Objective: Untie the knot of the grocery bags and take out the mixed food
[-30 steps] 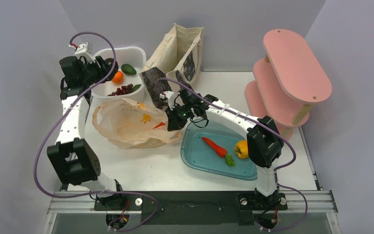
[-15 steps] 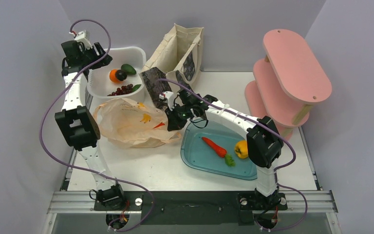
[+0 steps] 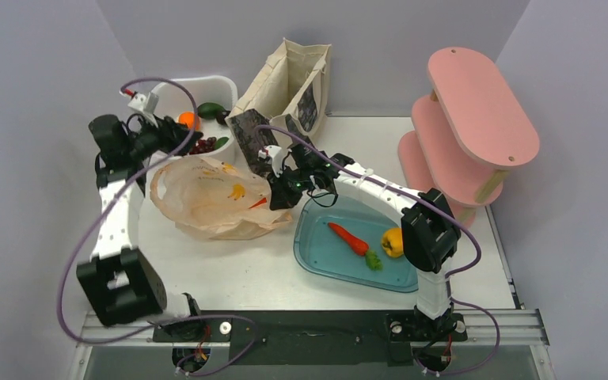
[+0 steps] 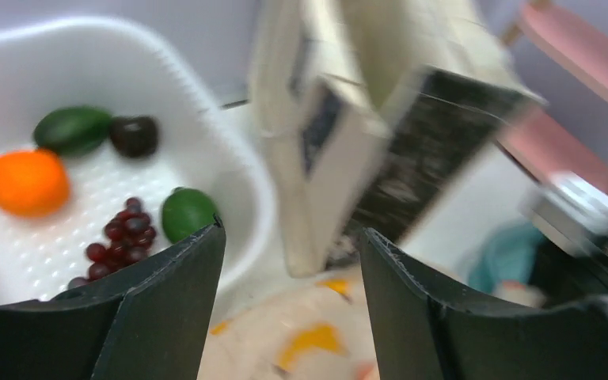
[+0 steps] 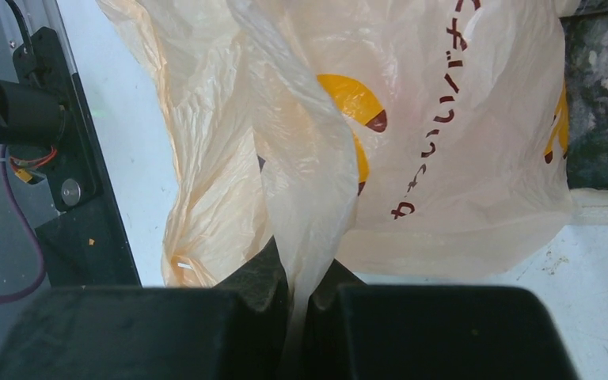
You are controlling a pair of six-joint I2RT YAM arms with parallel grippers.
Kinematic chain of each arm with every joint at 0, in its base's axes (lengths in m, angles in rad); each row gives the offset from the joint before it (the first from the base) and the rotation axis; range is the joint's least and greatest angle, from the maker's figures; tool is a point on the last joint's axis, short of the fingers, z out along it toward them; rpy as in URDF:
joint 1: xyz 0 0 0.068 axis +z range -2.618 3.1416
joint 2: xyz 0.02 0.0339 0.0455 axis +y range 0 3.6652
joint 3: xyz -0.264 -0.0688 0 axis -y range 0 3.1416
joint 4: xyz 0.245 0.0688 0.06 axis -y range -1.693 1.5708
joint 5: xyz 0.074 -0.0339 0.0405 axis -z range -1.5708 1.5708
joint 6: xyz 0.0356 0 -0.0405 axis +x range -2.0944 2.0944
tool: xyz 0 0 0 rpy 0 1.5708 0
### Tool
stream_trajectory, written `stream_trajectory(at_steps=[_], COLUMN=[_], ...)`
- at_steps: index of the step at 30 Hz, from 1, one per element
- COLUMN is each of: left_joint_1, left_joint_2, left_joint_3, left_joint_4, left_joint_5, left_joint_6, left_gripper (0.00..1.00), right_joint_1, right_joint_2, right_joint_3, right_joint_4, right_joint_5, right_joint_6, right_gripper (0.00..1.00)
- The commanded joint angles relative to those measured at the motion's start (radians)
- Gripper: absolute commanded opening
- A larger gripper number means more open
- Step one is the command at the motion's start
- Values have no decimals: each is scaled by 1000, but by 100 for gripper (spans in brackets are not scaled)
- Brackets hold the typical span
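Overhead, 2 wrist close-ups (shared bag [image 3: 210, 207])

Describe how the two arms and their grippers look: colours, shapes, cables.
The left arm and right arm have white links joined by chunky black joint housings. A purple cable loops loosely along each. The left gripper and right gripper have blocky, matte black fingers.

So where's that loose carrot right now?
In the overhead view, the carrot lies in the teal tray on the table's right side, just left of the yellow pepper.
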Motion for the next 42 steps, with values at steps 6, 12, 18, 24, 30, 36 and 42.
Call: stream_trajectory(at_steps=[6, 12, 18, 24, 30, 36, 42], left_joint_1=[-127, -175, -205, -356, -525, -606, -609], left_joint_2=[-633, -754, -569, -413, -350, -274, -140], left_joint_3=[-378, -526, -531, -505, -520, -567, -482], left_joint_4=[-403, -449, -443, -428, -350, -247, -317], left_joint_5=[223, 127, -10, -214, -378, -527, -529], left_joint_6=[687, 738, 774, 869, 740, 880, 948], left_gripper=[61, 54, 47, 42, 42, 44, 44], right_joint_1=[-13, -18, -19, -24, -27, -27, -27], right_joint_2=[-38, -108, -75, -73, -88, -68, -43], right_joint_3=[20, -22, -32, -118, -206, -229, -211], right_joint_4=[275, 443, 234, 105, 83, 58, 20], right_joint_5=[-151, -266, -240, -211, -176, -160, -127], right_joint_6=[133, 161, -84, -198, -239, -252, -285], right_gripper=[0, 0, 0, 0, 0, 0, 0])
